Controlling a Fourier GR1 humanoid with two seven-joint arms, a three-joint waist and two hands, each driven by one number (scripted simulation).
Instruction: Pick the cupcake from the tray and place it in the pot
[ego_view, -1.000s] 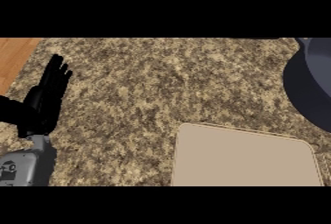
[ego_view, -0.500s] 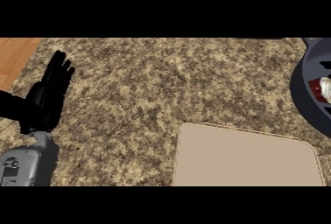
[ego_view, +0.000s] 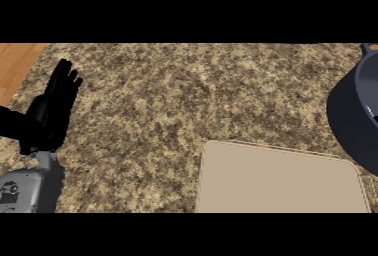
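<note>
One robot hand (ego_view: 50, 112) is seen, the left, resting at 9 o'clock over the counter (ego_view: 184, 95), fingers straight and up, nothing held; unchanged. Right robot hand is not in view. Tray (ego_view: 280, 180) at 5 o'clock is bare. Pot (ego_view: 356, 115) at 3 o'clock is mostly cropped now; the cupcake glimpsed inside half a second back is no longer visible. Placement is judged likely done, unconfirmed.

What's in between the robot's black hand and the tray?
Nothing sits there. In the head view, only bare speckled counter lies between the left hand and the tan tray.
</note>
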